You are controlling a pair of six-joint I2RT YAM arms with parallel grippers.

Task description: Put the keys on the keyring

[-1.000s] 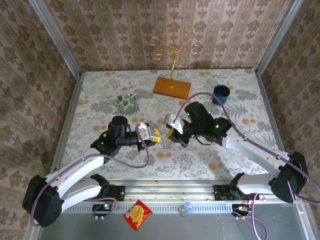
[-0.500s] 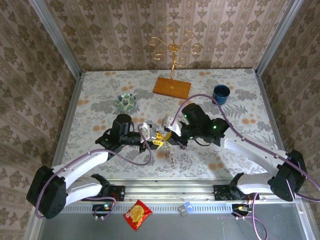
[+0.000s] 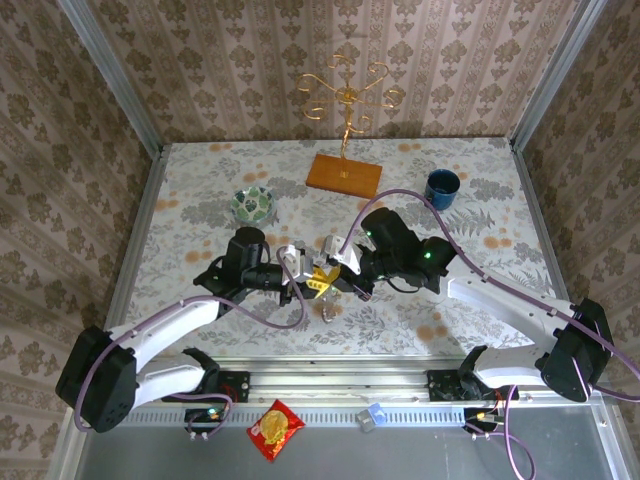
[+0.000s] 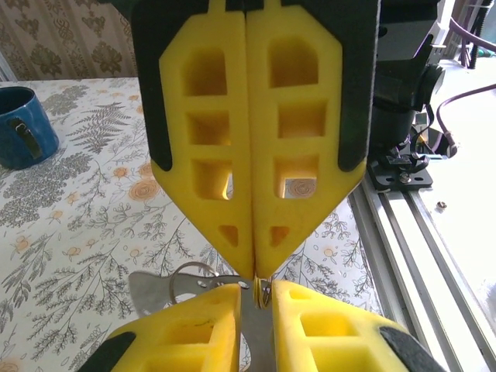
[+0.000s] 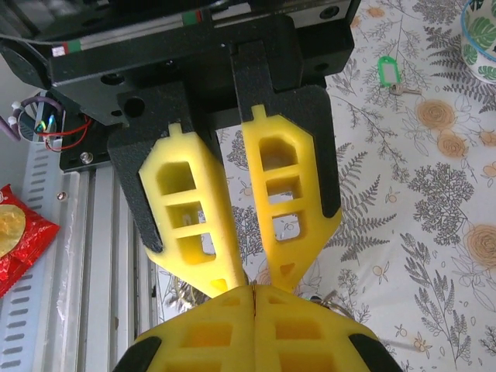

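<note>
Centrally, one keyring (image 4: 153,291), a grey hoop with flat silvery keys, sits where the two grippers meet over the table (image 3: 200,190). Left gripper (image 4: 257,294): clamped narrowly on a grey metal piece of it. Right gripper (image 5: 254,290): pads pressed flush, tips at the hoop; a pinch cannot be confirmed. One green-headed key (image 5: 390,71) lies flat near the bowl (image 3: 253,204). From the keyring: one bowl at 10 o'clock and one blue mug (image 3: 442,186) at 2, contents indiscernible; one gold stand (image 3: 345,172) at 12; one red snack packet (image 3: 275,430) at 7.
</note>
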